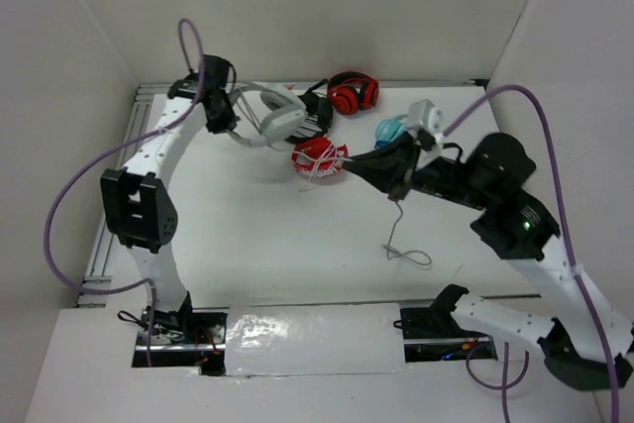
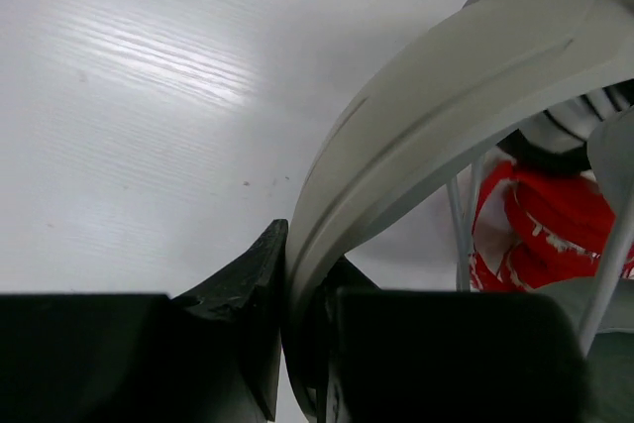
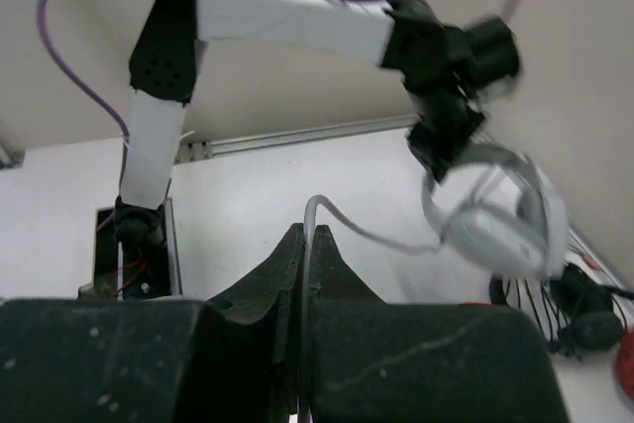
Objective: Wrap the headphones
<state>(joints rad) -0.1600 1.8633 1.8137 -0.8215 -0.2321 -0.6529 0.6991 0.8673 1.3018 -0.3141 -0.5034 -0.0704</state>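
The light grey-white headphones (image 1: 279,114) hang above the table at the back left. My left gripper (image 1: 230,118) is shut on their wide headband (image 2: 446,96); in the left wrist view the jaws (image 2: 302,324) clamp the band's lower end. My right gripper (image 1: 398,183) is shut on the thin grey cable (image 3: 367,230), held above the table's middle right. In the right wrist view the cable leaves the fingertips (image 3: 309,245) and runs to the blurred headphones (image 3: 495,230). The cable's free end (image 1: 406,250) dangles to a loop on the table.
A red pair (image 1: 319,158) with white cord lies below the held headphones and shows in the left wrist view (image 2: 535,225). Another red pair (image 1: 353,94), a black pair (image 1: 315,118) and a light blue pair (image 1: 391,131) sit at the back. Walls enclose the table.
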